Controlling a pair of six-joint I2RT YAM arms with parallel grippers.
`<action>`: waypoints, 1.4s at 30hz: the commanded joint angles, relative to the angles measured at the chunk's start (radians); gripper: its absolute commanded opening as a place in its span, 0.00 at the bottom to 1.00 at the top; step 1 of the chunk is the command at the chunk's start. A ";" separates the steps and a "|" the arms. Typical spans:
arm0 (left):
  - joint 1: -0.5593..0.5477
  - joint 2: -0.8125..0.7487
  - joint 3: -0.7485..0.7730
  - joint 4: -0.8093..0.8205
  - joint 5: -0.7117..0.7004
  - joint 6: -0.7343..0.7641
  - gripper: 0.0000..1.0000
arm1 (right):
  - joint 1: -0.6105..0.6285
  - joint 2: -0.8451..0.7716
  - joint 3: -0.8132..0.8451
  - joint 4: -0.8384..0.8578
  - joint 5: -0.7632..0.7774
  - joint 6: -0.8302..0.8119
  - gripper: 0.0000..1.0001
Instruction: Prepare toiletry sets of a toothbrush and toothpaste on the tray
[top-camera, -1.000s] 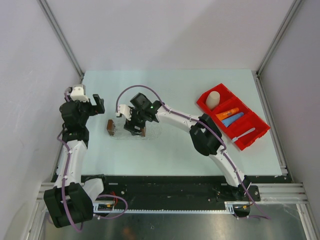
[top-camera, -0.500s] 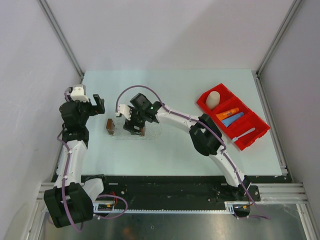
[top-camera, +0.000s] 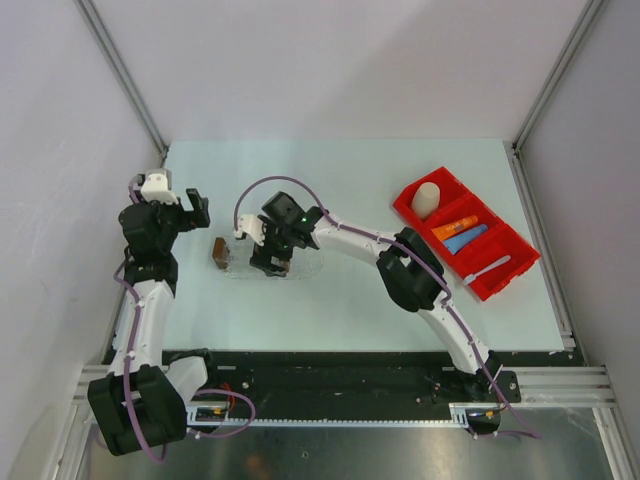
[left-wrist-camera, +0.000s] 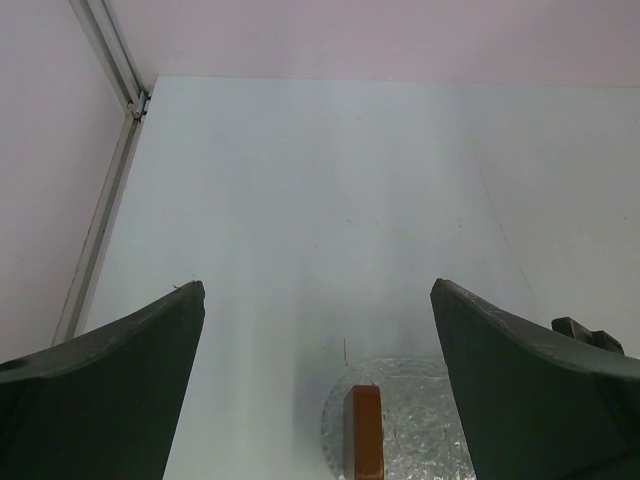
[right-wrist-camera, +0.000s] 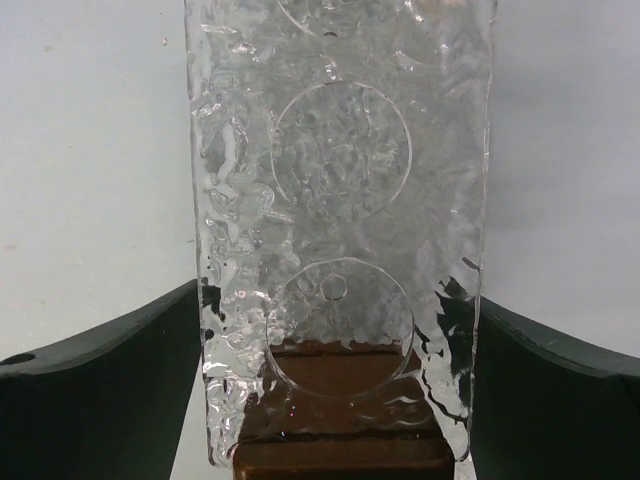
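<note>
A clear bumpy rack (right-wrist-camera: 340, 170) with round holes and brown end blocks (top-camera: 220, 252) lies left of centre. My right gripper (top-camera: 270, 262) is open around it near its right block, one jaw by each long edge (right-wrist-camera: 338, 292). A rounded clear bumpy surface (left-wrist-camera: 420, 425), the tray as far as I can tell, shows around the left block. The pale toothbrush (top-camera: 487, 268) and the orange (top-camera: 455, 229) and blue (top-camera: 465, 240) toothpaste tubes lie in the red bin. My left gripper (top-camera: 195, 210) is open and empty, up and left of the rack (left-wrist-camera: 318, 285).
The red divided bin (top-camera: 505, 272) stands at the right of the table, with a beige cup (top-camera: 426, 199) in its far compartment. Metal frame posts rise at the table's back corners. The right arm stretches across the middle of the table.
My right gripper has opened slightly wider, and the rack's right end has stayed where it was. The left arm and the things in the bin have not moved.
</note>
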 joint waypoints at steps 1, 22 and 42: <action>0.014 -0.007 0.014 0.013 0.021 0.006 1.00 | 0.004 -0.075 0.003 0.017 0.005 0.001 1.00; 0.014 -0.002 0.014 0.013 0.023 0.006 1.00 | -0.015 -0.126 0.089 -0.032 0.019 -0.004 1.00; 0.014 -0.011 0.014 0.013 0.033 0.008 1.00 | -0.306 -0.415 -0.068 0.000 -0.032 0.192 1.00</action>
